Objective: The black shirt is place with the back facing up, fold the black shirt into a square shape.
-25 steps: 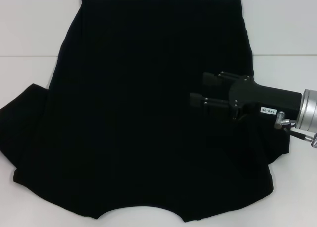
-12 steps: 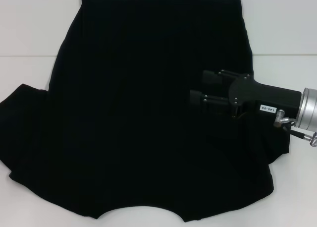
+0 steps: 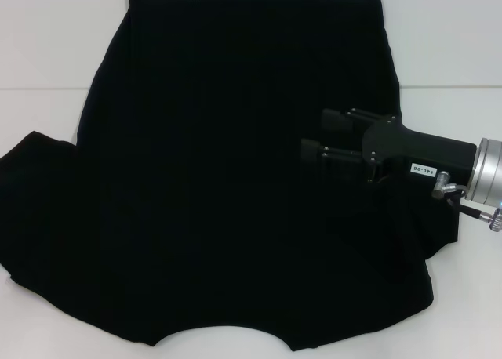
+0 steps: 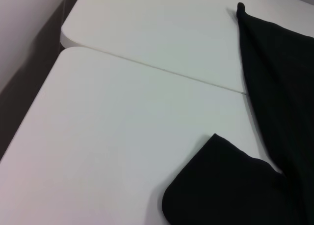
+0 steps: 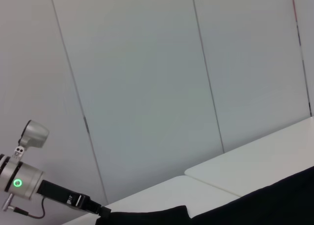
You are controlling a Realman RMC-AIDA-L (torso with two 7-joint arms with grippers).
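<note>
The black shirt (image 3: 235, 179) lies spread flat on the white table (image 3: 47, 53), plain side up, with no print showing. My right gripper (image 3: 320, 136) hovers over the shirt's right side, near the right sleeve (image 3: 435, 218), pointing left with its two fingers apart and nothing visibly between them. My left gripper is out of the head view. In the right wrist view the left gripper (image 5: 98, 211) shows far off at the shirt's edge (image 5: 147, 216). The left sleeve (image 3: 35, 194) also shows in the left wrist view (image 4: 221, 190).
The table is made of two white tops joined by a seam (image 3: 39, 89), which also shows in the left wrist view (image 4: 147, 65). A grey panelled wall (image 5: 147, 77) stands behind. Bare table lies to the left and right of the shirt.
The left sleeve has spread outward and down toward the lower left. The right gripper has shifted only slightly over the shirt's right side.
</note>
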